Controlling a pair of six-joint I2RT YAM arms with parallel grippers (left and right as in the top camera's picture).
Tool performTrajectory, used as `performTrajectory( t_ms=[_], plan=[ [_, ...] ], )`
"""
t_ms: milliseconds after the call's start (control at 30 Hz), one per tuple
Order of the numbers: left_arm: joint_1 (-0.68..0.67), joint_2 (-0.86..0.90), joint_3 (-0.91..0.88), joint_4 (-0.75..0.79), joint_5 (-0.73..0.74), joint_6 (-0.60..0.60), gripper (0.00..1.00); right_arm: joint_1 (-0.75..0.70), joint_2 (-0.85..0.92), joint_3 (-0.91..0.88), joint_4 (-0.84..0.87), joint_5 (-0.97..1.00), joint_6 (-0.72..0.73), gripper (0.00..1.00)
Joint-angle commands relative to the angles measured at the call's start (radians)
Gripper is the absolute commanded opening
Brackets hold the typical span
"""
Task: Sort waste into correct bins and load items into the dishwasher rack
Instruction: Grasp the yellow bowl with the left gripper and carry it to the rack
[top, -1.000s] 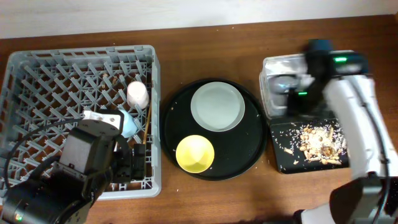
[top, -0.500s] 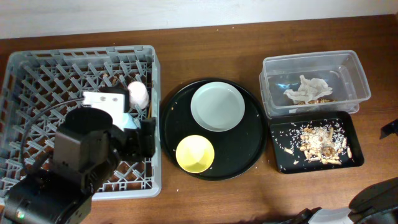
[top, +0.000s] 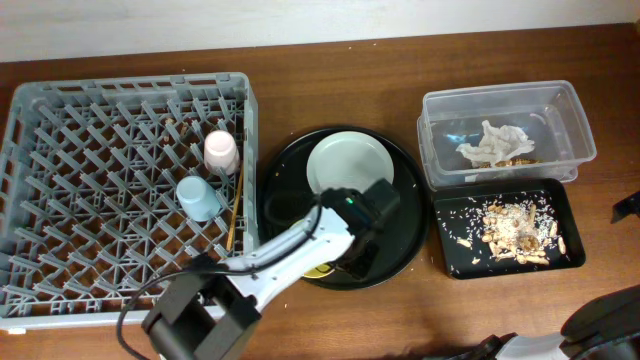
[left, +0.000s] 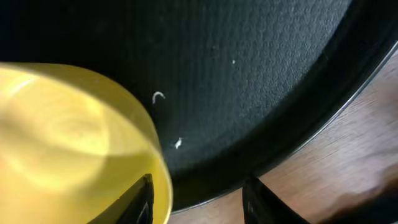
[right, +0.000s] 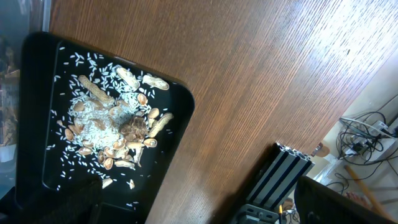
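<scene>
My left gripper (top: 350, 250) hangs over the round black tray (top: 400, 245) and covers most of the yellow bowl (top: 318, 270). In the left wrist view its open jaws (left: 196, 186) straddle the yellow bowl's (left: 68, 137) rim, one finger inside and the other apart from the wall. The plate (top: 349, 170) lies beside it. The pink cup (top: 221, 151), blue cup (top: 199, 197) and chopsticks (top: 236, 205) sit in the dishwasher rack (top: 60, 130). The napkin (top: 492, 142) lies in the clear tub (top: 570, 125). Food scraps (right: 115, 124) fill the black tray (right: 37, 124). My right gripper (right: 205, 211) is wide open and empty.
The black bin tray (top: 450, 255) sits just in front of the clear tub, to the right of the round tray. In the right wrist view, bare wooden table (right: 249, 81) runs to the edge, where a metal frame rail (right: 280, 174) and cables (right: 367, 124) stand.
My left arm swung from the rack to the round tray, leaving the blue cup behind, and its jaws have narrowed around the bowl's rim. My right arm pulled away from the clear tub and opened.
</scene>
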Motion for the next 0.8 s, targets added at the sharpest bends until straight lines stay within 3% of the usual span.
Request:
performTrajectory(
  t_ms=[0, 67, 100, 200, 267, 367, 500, 600, 700, 767],
  plan=[
    [-0.033, 0.013, -0.013, 0.022, -0.14, -0.018, 0.44, -0.001, -0.013, 0.006, 0.0, 0.005, 0.0, 0.99],
    [-0.037, 0.013, -0.048, 0.055, -0.142, -0.018, 0.43, -0.001, -0.013, 0.006, 0.0, 0.005, 0.0, 0.99],
    [-0.037, 0.013, -0.06, 0.055, -0.139, -0.021, 0.34, -0.001, -0.013, 0.006, 0.0, 0.005, 0.0, 0.98],
    [-0.037, 0.013, -0.086, 0.055, -0.139, -0.022, 0.23, -0.001, -0.013, 0.006, 0.0, 0.005, 0.0, 0.99],
    [-0.037, 0.013, -0.093, 0.054, -0.139, -0.022, 0.01, -0.001, -0.013, 0.006, 0.0, 0.005, 0.0, 0.99],
    [-0.026, -0.006, -0.015, 0.012, -0.143, -0.02, 0.01, -0.001, -0.013, 0.006, 0.0, 0.005, 0.0, 0.99],
    [0.123, -0.171, 0.332, -0.236, -0.094, 0.088, 0.0, -0.001, -0.013, 0.006, 0.0, 0.005, 0.0, 0.99],
    [0.38, -0.304, 0.446, -0.218, 0.151, 0.196, 0.01, -0.001, -0.013, 0.006, 0.0, 0.005, 0.0, 0.99],
    [0.841, -0.274, 0.45, -0.09, 0.778, 0.328, 0.01, -0.001, -0.013, 0.006, 0.0, 0.005, 0.0, 0.99],
    [1.02, -0.154, 0.45, 0.002, 1.087, 0.332, 0.0, -0.001, -0.013, 0.006, 0.0, 0.005, 0.0, 0.99]
  ],
)
